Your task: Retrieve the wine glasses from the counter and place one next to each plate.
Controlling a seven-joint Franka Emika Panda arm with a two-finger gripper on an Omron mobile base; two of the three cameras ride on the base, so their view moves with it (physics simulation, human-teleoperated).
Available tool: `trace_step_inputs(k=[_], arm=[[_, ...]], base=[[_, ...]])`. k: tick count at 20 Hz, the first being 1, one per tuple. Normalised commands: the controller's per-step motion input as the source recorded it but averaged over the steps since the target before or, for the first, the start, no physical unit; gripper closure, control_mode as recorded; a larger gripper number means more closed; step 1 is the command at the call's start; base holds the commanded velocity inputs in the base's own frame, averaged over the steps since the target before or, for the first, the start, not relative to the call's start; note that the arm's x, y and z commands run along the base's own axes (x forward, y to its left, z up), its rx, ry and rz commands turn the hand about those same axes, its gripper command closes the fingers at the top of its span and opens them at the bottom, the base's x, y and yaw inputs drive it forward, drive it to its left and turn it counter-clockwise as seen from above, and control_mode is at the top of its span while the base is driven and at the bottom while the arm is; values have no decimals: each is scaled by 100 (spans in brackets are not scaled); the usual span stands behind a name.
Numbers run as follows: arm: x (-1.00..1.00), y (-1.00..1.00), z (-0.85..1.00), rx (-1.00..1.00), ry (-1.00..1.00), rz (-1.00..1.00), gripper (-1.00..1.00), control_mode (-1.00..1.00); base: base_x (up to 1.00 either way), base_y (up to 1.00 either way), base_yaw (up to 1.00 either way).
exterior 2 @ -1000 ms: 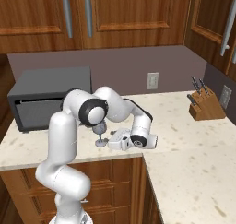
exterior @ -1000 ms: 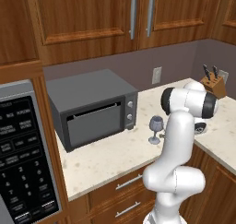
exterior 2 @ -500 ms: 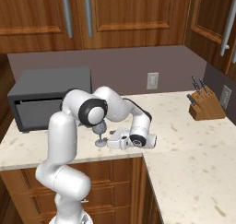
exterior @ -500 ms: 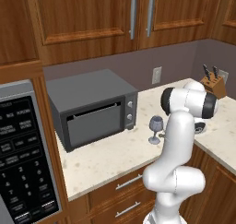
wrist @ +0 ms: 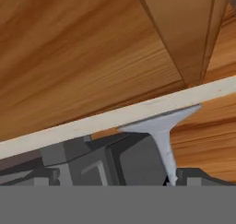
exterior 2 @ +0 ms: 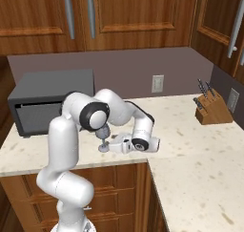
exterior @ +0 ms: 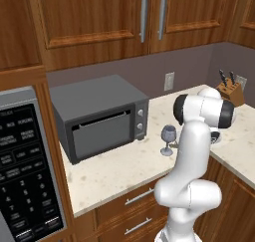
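Wine glass [exterior: 168,139]: one stemmed glass standing upright on the counter [exterior: 124,169], long axis vertical, bowl uppermost, round foot flat on the stone. It is dark bluish-grey and slightly see-through, with a rounded bowl, a thin stem and a small flat foot. It stands near the front edge of the beige speckled counter, right of the grey toaster oven [exterior: 102,117] and well apart from it, just beside the white arm. From the right base view the top of the glass's bowl is hidden behind the arm's elbow joint, with its lower bowl, stem and foot showing below. Gripper [exterior 2: 110,145]: held low over the counter and lying sideways, pointing at the foot of the glass, close beside it; its jaws stand wide apart with nothing clamped. In the hand view the foot and stem of the glass [wrist: 162,126] appear tilted, since the camera is rolled. Knife block [exterior 2: 211,110]: wooden, with dark handles, at the far right of the counter by the wall.
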Motion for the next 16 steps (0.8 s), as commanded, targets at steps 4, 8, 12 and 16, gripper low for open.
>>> trace_step_inputs(k=[4, 8, 12, 16], arm=[[-1, 14, -7, 0, 9, 0, -100, -100], [-5, 25, -15, 0, 12, 0, -100, -100], [-7, 14, -21, 0, 9, 0, -100, -100], [-17, -4, -33, 0, 1, 1, -100, -100]], base=[[0, 0, 0], [0, 0, 0], [0, 0, 0], [0, 0, 0]])
